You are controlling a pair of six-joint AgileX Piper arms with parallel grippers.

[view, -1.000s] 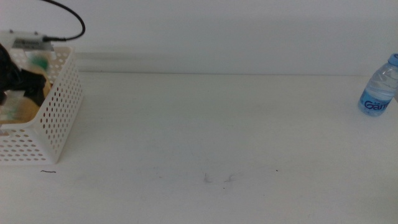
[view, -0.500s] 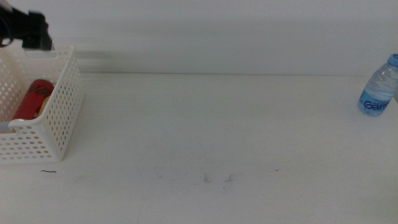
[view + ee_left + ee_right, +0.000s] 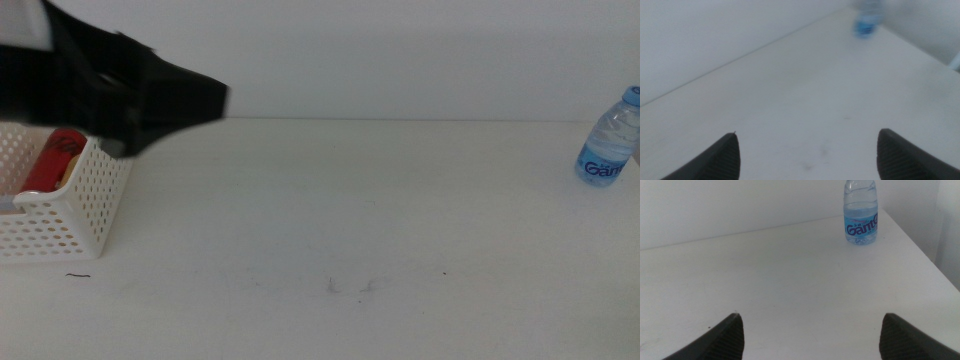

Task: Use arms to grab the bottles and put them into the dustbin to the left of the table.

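A clear water bottle (image 3: 608,140) with a blue cap and label stands upright at the table's far right edge; the right wrist view shows it (image 3: 860,214) well beyond the jaws, and the left wrist view shows it (image 3: 867,20) blurred and far off. The white perforated dustbin (image 3: 85,215) sits at the far left with a red soda can (image 3: 55,160) lying inside. My left gripper (image 3: 205,100) is a dark blur above the dustbin's right rim, pointing right. It (image 3: 809,133) is open and holds nothing. My right gripper (image 3: 811,316) is open and empty, out of the middle view.
The white table (image 3: 350,210) stretches bare between the dustbin and the water bottle, with small dark scuff marks (image 3: 350,287) near the front middle. A white wall runs along the back edge.
The left arm has risen out of the dustbin and swung to the right, now reaching past the dustbin's rim. The red can inside became visible. The water bottle has not moved.
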